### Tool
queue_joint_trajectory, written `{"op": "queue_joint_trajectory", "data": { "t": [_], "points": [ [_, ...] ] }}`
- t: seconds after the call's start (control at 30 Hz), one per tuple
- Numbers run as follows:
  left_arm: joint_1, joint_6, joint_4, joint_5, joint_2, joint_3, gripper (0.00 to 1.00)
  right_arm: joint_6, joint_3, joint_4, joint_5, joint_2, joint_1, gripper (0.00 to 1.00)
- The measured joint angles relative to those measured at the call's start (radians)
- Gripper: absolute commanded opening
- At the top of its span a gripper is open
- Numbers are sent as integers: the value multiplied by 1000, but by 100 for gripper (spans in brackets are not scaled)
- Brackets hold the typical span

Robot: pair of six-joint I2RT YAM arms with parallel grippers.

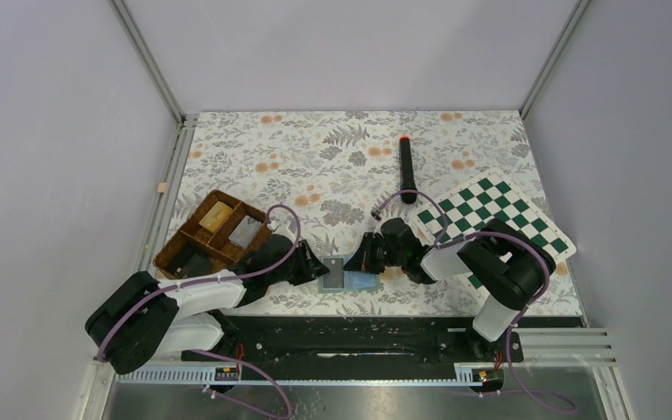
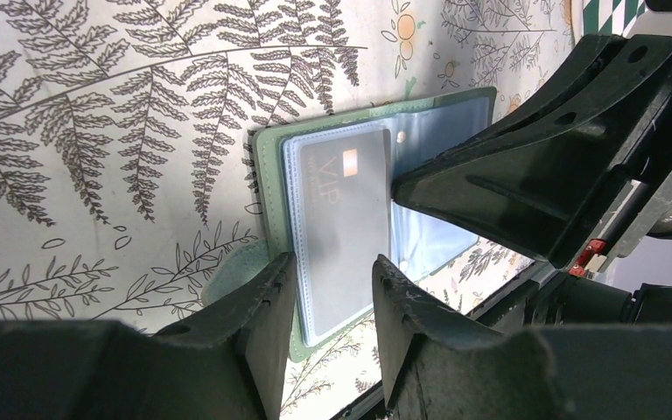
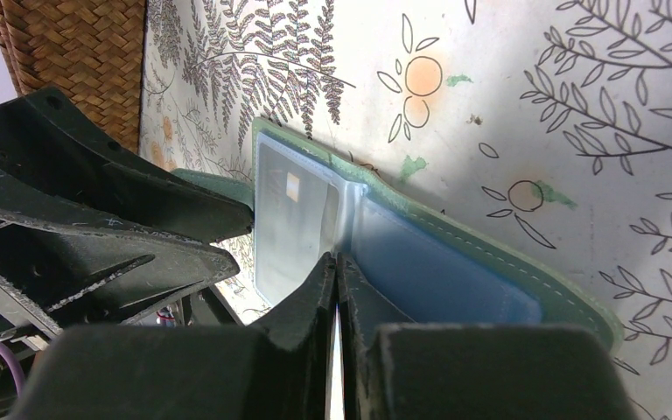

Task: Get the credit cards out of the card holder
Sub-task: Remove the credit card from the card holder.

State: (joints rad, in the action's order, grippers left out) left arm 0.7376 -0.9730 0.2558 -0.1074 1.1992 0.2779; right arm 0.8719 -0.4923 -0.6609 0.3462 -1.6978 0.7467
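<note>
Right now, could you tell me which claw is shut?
The right claw: its fingers meet, while the left claw has its fingers apart above the card.

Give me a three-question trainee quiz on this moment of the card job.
1. True or false: the card holder lies folded shut.
2. Which gripper has its jaws apart? A) left gripper B) right gripper C) both
3. Fill in: the grey credit card showing inside the holder bears the letters ___.
Key: 1 false; 2 A; 3 VIP.
</note>
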Motion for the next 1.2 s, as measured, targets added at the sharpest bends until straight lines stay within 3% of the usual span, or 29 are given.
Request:
{"op": "queue_joint_trajectory", "data": {
  "t": [0.6,0.8,1.2],
  "points": [
    [-3,-2,99,-69,46,0,36,0,3,-12,11,0,-2,18],
    [-3,-4,169,-121,56,0,35,1,3,-14,15,2,-3,25],
    [1,-5,232,-152,86,0,35,1,47,29,-8,80,-4,32]
  ]
}}
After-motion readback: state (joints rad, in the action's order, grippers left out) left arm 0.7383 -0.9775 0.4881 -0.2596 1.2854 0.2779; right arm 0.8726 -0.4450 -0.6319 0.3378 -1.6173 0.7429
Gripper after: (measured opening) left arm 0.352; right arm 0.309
